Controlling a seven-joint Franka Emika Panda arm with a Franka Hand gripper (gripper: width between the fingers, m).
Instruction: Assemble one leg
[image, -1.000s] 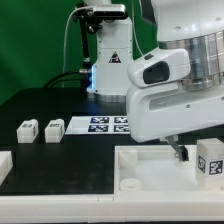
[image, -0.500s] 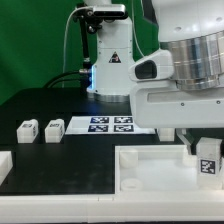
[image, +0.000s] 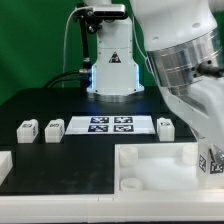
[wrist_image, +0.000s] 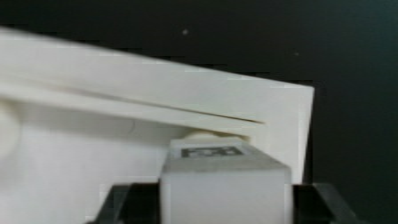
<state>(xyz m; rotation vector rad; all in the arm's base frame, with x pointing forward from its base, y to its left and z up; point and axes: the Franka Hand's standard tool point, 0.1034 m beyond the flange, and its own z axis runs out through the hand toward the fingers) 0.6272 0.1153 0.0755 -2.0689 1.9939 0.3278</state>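
My gripper (wrist_image: 222, 208) is shut on a leg (wrist_image: 222, 172), a small white peg with a black-and-white tag on its face. Dark fingers (wrist_image: 134, 203) flank it on both sides. In the exterior view the held leg (image: 213, 160) is at the far right, beside the right end of the large white tray-like part (image: 150, 160). In the wrist view the leg's far end sits against the tray's edge (wrist_image: 160, 95) near a corner. Three more legs lie on the table: two at the exterior view's left (image: 27, 128) (image: 53, 129) and one right of the marker board (image: 165, 126).
The marker board (image: 110, 124) lies flat on the black table behind the tray. A white block (image: 5, 164) sits at the exterior view's left edge. A black and white camera stand (image: 108, 55) rises at the back. The arm's bulk fills the upper right.
The arm's wrist has swung and tilted, and it has uncovered the leg right of the marker board. The held leg stays at about the same spot at the tray's right end.
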